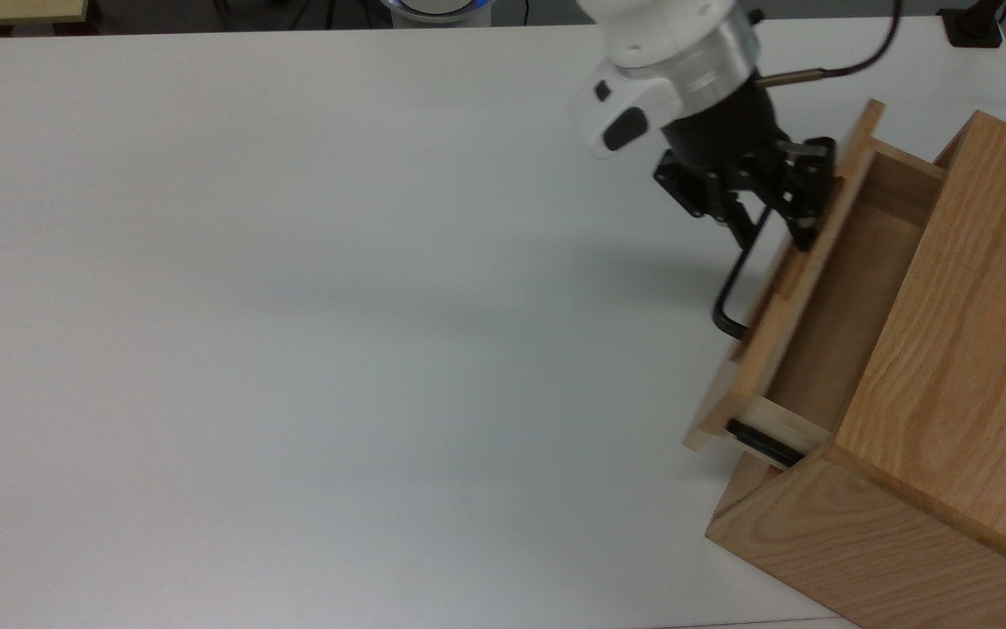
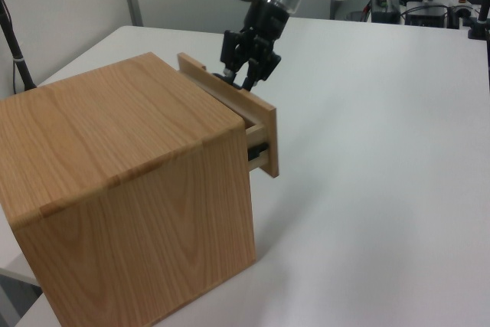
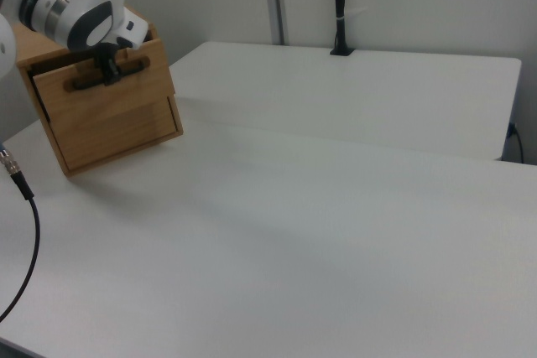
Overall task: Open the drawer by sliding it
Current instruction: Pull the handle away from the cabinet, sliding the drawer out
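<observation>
We've got the black two-finger claw (image 1: 765, 229) clamped on the light wooden drawer's (image 1: 826, 336) black bar handle (image 1: 740, 279) w/ tray partly out behind it, to pull.

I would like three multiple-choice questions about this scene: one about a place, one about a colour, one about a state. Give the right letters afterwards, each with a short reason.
1. In the top view, where does the cabinet stand on the table?
A. left edge
B. centre
C. right side

2. What colour is the drawer's handle?
A. black
B. silver
C. red

3. What is the state of the drawer?
A. fully closed
B. partly pulled out
C. lying on the table

Answers:
1 C, the cabinet fills the top view's lower right.
2 A, the bar under the tool is black.
3 B, its tray and a side rail show outside the cabinet.
</observation>
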